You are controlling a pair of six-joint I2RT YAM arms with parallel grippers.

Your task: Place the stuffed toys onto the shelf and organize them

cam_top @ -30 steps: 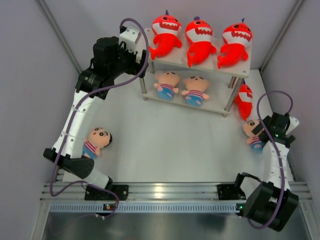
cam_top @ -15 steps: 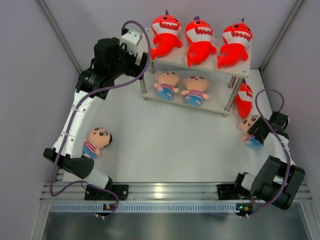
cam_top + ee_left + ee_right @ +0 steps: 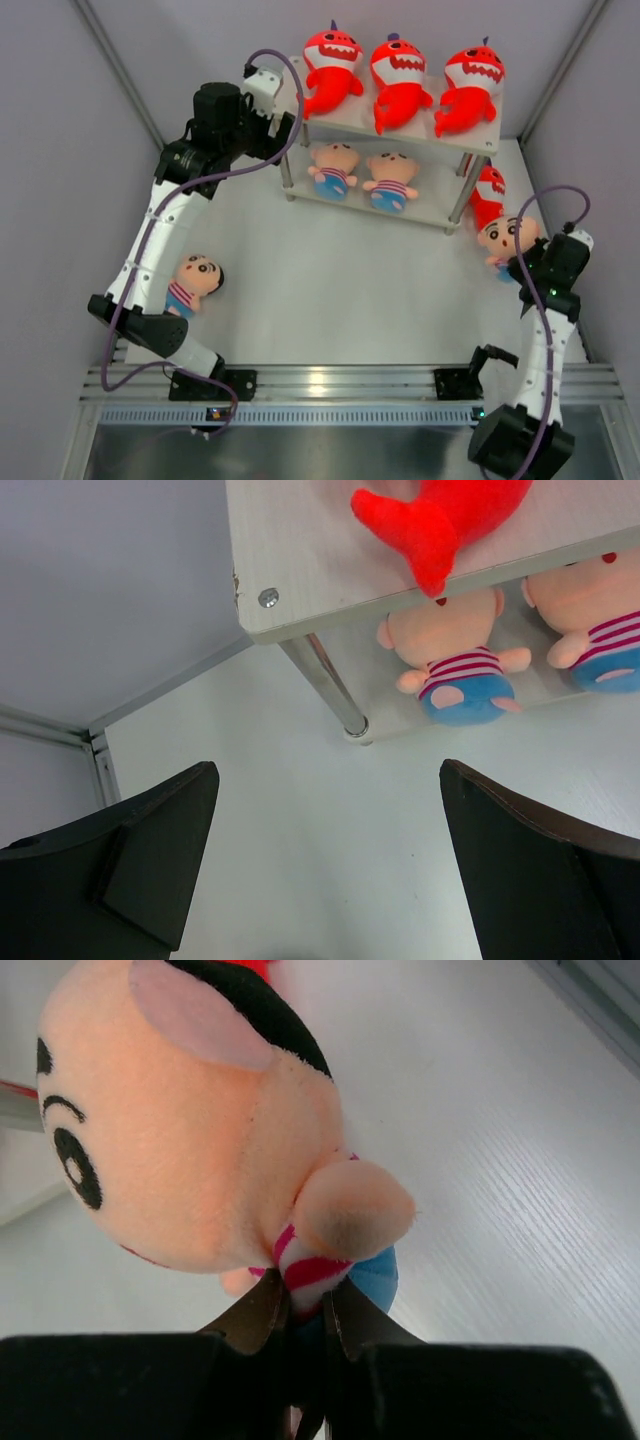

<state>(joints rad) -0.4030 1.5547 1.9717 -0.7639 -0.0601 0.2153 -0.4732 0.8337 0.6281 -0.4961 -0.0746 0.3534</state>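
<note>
The shelf [image 3: 430,125] stands at the back with three red shark plushes [image 3: 400,72] on its top board and two boy dolls [image 3: 333,168] on the lower one. My right gripper [image 3: 303,1305] is shut on the striped shirt of a third boy doll [image 3: 180,1140], which the top view shows by the shelf's right leg as the held doll [image 3: 507,238]. Behind it a fourth shark [image 3: 487,195] lies on the table. Another boy doll [image 3: 192,280] lies at the left. My left gripper [image 3: 327,775] hangs open and empty at the shelf's left front corner [image 3: 300,570].
Grey enclosure walls close in on both sides and at the back. The shelf's silver leg [image 3: 330,685] stands just ahead of my left fingers. A metal rail [image 3: 320,385] runs along the near edge by the arm bases.
My right gripper has closed on the boy doll's shirt and raised it, its head now facing up. The right arm has drawn its elbow back toward the near edge. The left arm has edged slightly back from the shelf.
</note>
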